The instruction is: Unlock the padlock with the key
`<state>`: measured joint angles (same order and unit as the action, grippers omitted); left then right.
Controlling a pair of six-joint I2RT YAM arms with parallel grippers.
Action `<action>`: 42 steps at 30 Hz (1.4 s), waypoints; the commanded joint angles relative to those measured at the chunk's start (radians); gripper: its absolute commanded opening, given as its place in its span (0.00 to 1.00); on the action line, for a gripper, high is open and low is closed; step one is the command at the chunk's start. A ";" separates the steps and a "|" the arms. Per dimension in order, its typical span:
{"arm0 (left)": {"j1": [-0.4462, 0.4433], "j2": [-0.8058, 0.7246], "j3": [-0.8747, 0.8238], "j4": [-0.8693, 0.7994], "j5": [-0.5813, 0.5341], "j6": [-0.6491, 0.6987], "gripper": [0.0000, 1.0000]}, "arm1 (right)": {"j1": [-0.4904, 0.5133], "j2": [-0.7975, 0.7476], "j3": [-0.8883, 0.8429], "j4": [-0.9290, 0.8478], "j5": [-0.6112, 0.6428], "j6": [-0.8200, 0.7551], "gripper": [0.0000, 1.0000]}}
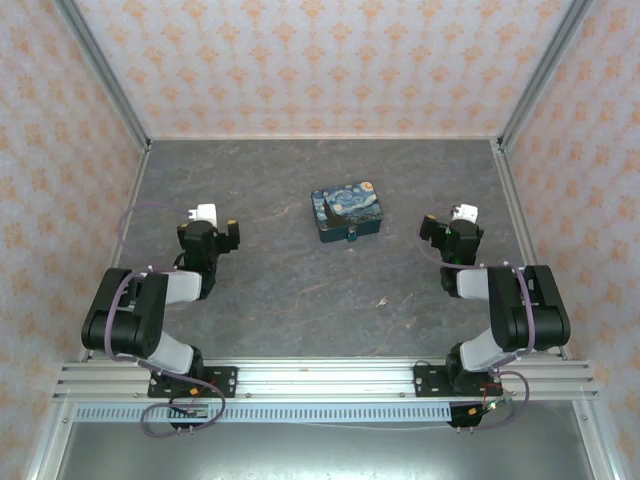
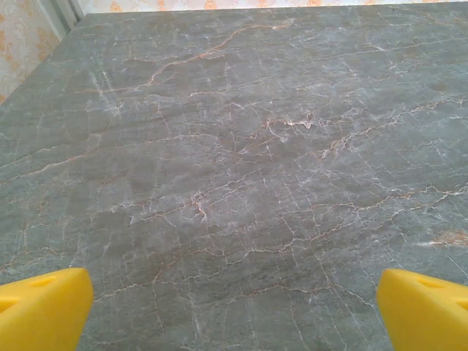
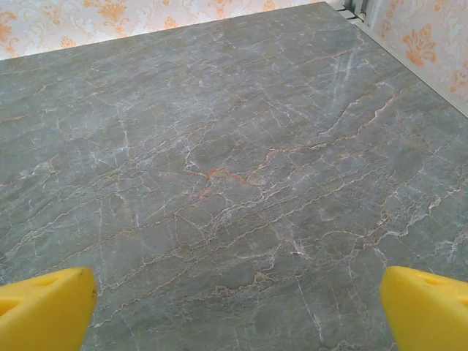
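Table (image 1: pixel 250 290): grey veined slab, walled on three sides. Left arm (image 1: pixel 135 315) and right arm (image 1: pixel 515 310): both folded near own bases, well apart from the work. Painted tin (image 1: pixel 346 215): mid-table, slightly right of centre, lid seemingly shut. Left gripper (image 2: pixel 234 307) and right gripper (image 3: pixel 238 307): yellow fingertips (image 2: pixel 44 311) spread wide at the frame corners, nothing between them, bare stone below each.

Padlock (image 1: pixel 352 238): small dark lump touching the tin's near edge, apparently at the clasp. Key (image 1: pixel 381 301): pale sliver flat on the table, on the near side of the tin, apart from it and closer to the right arm.

Step in hand, as judged: first reach, nothing yet taken. Advised: right gripper to the key, descending square with jaws astride the sliver's short width and tips low, a thin flat piece being prone to skid or flip under a glancing pinch. Bow to be gripped, blade left free. Left gripper to the tin or lock body for bracing before insertion, the tin likely to slide under a push.

Not determinable: keyhole position and facing; shackle state; whether the padlock passes through a hasp or merely rests against the tin; key orientation, bow from blade. Both items too small in the overhead view.
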<state>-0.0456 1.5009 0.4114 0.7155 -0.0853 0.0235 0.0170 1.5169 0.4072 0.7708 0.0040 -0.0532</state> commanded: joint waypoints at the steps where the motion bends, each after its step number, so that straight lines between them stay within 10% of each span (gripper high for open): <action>1: 0.002 -0.004 0.020 0.021 -0.001 -0.012 1.00 | 0.003 0.004 0.015 0.001 0.015 0.007 0.99; 19: 0.003 -0.011 0.015 0.025 -0.015 -0.022 1.00 | 0.002 -0.006 0.016 -0.012 0.027 0.014 0.99; 27: 0.003 -0.340 0.092 -0.329 -0.063 -0.104 1.00 | 0.000 -0.324 0.139 -0.474 -0.004 0.072 0.99; 34: -0.016 -0.482 0.272 -0.718 0.205 -0.492 1.00 | 0.038 -0.501 0.316 -1.009 -0.210 0.284 1.00; 42: -0.310 -0.500 0.230 -0.654 0.218 -0.723 1.00 | 0.261 -0.574 0.259 -1.319 -0.344 0.498 0.91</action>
<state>-0.2981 0.9974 0.6624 0.0822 0.1055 -0.5621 0.2096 0.9703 0.6960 -0.3260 -0.2783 0.3237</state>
